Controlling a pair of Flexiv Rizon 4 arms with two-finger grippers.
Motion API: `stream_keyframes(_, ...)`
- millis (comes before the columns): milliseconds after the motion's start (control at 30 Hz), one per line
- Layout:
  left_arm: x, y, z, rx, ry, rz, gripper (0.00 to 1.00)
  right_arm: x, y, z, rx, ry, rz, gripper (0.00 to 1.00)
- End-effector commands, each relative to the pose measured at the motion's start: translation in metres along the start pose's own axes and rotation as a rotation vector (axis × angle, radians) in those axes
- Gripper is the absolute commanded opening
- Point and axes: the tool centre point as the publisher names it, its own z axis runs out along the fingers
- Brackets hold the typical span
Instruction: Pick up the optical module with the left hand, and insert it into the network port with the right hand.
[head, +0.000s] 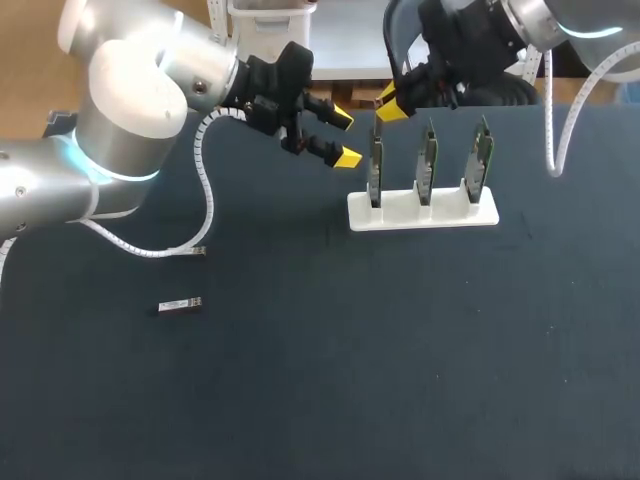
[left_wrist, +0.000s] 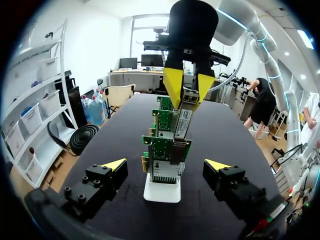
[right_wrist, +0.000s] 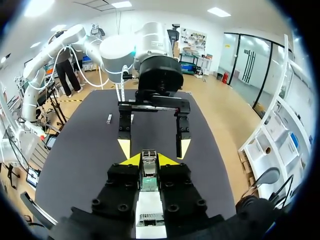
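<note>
**Module could be jamming at the port**

The right gripper is clenching the slim silver optical module above the end green circuit board. A tilted push is risking a jam, or tipping the white plastic rack, which is holding three upright boards. The left gripper is hanging released just beside it. A second small silver module is lying well apart.
</note>
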Motion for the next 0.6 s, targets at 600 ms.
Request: stream_keyframes(600,-0.0012,0.0022,0.0008,0.004,0.005,-0.002,1.0,0.0044,-0.0019,0.0033,-0.002,-0.007,0.021,0.0)
